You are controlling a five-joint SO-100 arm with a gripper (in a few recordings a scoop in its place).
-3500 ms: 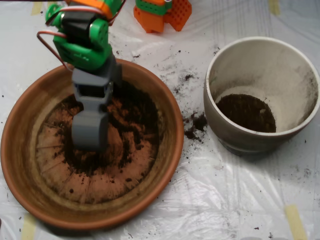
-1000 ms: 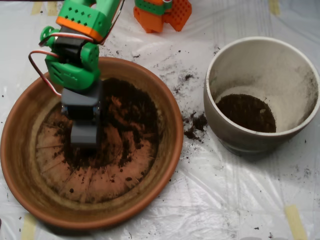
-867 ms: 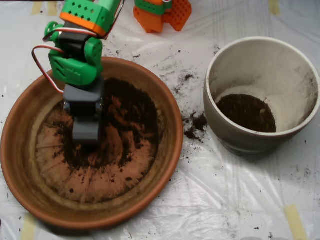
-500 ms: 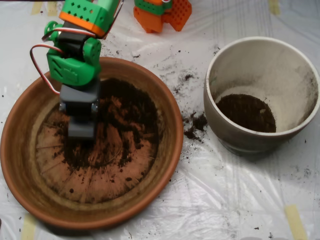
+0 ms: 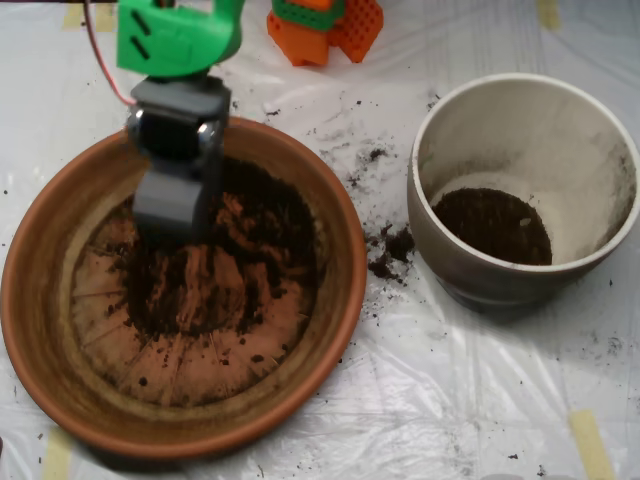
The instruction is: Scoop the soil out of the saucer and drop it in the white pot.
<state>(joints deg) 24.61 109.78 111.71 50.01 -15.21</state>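
Here's the grey hand [image 5: 172, 205] over the upper-left part of the saucer [image 5: 50, 330], nose pointing down toward the dish floor. Its two shell halves look pressed together; I can't see a gap between them, and whether any earth sits inside is hidden from this angle. Above it sits the green arm housing [image 5: 178, 38], with a red wire [image 5: 100, 45] looping off its left side.

The saucer is the landmark: big, terracotta, sitting on the plastic-covered table [image 5: 450, 400]. The soil [image 5: 250, 240] lies mostly in the saucer's upper-middle and centre, dark and clumpy, right beneath and to the right of the hand. Orange streaks of bare clay show through it just below the hand's tip. The saucer's lower half is nearly bare, ridged bottom showing, only a few crumbs scattered there.

Right of the saucer, well apart from it, stands the white pot [image 5: 440, 240], upright, dusty inside, with a dark patch of earth [image 5: 492, 225] on its floor. Between the saucer and that pot, spilled crumbs [image 5: 388, 250] lie on the table, a small heap close to the pot's base and a thinner scatter further up. Above the saucer's upper right rim, at the frame's top edge, sits an orange arm base [image 5: 325, 25]. Strips of tan tape [image 5: 590, 440] hold the plastic down.
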